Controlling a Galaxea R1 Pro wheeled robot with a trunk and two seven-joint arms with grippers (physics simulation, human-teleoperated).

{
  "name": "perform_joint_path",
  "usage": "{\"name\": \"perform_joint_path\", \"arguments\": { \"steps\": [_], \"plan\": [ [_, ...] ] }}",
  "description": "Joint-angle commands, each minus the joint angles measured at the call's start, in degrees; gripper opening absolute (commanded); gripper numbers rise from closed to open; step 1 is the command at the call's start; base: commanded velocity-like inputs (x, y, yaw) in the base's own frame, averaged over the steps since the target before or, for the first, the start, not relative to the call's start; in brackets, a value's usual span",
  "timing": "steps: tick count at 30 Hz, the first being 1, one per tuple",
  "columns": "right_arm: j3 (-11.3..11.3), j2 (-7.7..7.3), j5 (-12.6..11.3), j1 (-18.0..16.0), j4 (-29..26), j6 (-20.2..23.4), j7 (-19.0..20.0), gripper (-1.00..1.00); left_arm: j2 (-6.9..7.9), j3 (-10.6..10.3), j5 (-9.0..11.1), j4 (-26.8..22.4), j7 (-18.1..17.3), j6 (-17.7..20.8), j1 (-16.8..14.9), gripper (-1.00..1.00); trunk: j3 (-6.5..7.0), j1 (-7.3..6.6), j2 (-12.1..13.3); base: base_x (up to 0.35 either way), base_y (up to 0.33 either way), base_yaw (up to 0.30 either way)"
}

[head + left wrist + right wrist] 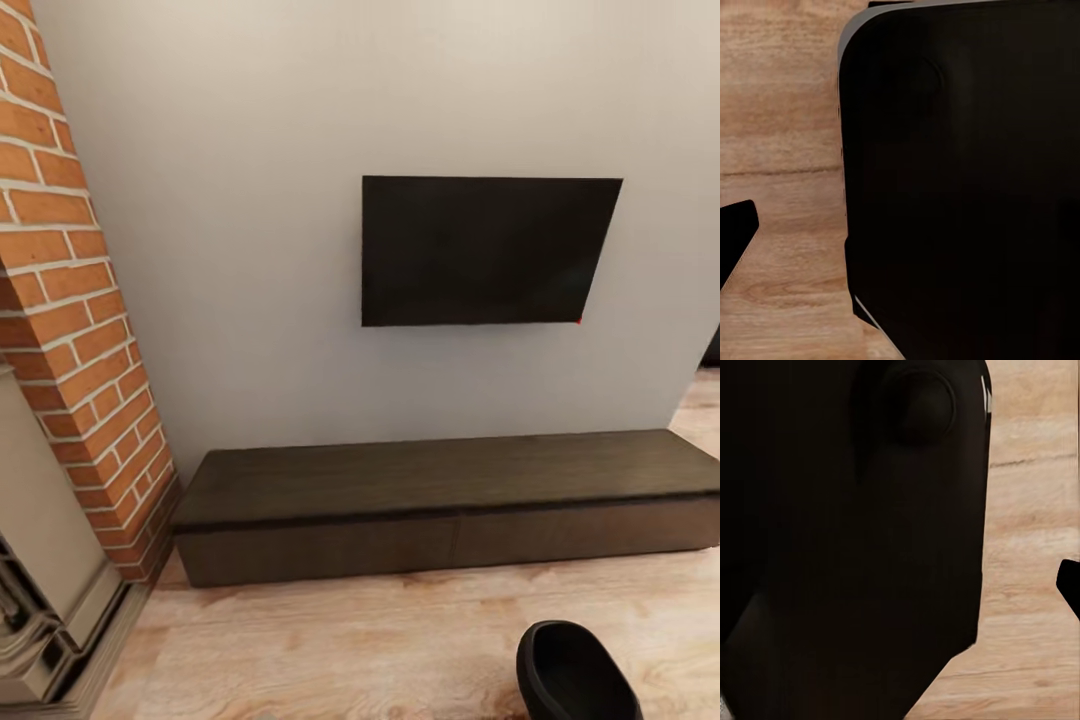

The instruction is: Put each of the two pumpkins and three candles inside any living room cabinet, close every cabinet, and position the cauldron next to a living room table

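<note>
Facing the cabinet, nothing in hand yet.

Long low dark brown wooden cabinet sits against the grey wall under the black wall-mounted screen, its end close to the red brick fireplace column; drawers look closed and its top is bare. I can't see pumpkins or candles here. Black rounded cauldron at the bottom of the head view, light wood plank floor below. Wrist views: dark robot body over floor, so I can't tell whether either gripper is released or clenched. Judging: transit/search step. Next: turn and find the items.
</note>
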Motion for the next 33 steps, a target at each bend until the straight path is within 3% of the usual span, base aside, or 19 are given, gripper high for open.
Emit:
{"name": "perform_joint_path", "arguments": {
  "steps": [1, 11, 33],
  "plan": [
    [-0.26, -0.01, -0.08, -0.03, 0.00, -0.01, 0.02, 1.00, 0.01, -0.03, 0.00, -0.11, -0.02, -0.07, 0.04, 1.00, -0.08, 0.00, -0.02, -0.049, -0.176, -0.267],
    [-0.54, -0.07, -0.11, -0.03, -0.06, -0.09, 0.02, 1.00, -0.07, -0.06, 0.00, -0.11, -0.02, -0.14, 0.04, 1.00, -0.41, 0.00, -0.02, -0.025, -0.234, -0.267],
    [-0.58, 0.01, -0.16, -0.03, 0.00, -0.10, 0.03, 1.00, -0.25, 0.01, 0.02, -0.11, 0.00, -0.14, 0.04, 1.00, -1.21, 0.00, -0.02, 0.000, -0.025, -0.267]
  ]
}}
